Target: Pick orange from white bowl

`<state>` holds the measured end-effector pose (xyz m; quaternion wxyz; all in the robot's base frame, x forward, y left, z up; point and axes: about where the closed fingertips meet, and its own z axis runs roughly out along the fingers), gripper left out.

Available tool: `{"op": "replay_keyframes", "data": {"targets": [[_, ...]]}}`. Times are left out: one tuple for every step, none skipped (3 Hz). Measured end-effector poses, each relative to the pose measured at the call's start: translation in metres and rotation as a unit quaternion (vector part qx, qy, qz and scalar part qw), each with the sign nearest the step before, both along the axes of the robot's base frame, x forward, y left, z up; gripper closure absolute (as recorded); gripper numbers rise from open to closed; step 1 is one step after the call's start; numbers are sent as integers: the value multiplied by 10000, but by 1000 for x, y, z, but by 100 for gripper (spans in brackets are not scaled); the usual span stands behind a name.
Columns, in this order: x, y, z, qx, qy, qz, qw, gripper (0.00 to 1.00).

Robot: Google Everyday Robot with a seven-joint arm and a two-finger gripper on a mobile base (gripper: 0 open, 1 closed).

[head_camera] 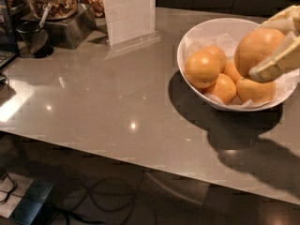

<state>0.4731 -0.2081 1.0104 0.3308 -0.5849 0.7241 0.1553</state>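
pale yellow fingers [281, 62] of the gripper [267, 46] are seen clamped on the orange [255, 48] at the right edge of the camera view. the fruit is held over the right side of the white bowl [197, 32], above the smaller oranges [201, 69] lying in its crinkled paper lining. the bowl is set on a glossy grey table [117, 102].

So the gripper [258, 48] hangs over the white bowl's [206, 27] right side, pale fingers [281, 62] pinched on the orange [251, 50], one above it, one below.
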Motion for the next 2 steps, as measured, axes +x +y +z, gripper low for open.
{"op": "replay_keyframes", "data": {"targets": [[-31, 1, 1, 279, 18, -4, 9996, 100], [-34, 0, 1, 309, 34, -27, 9995, 100]]}}
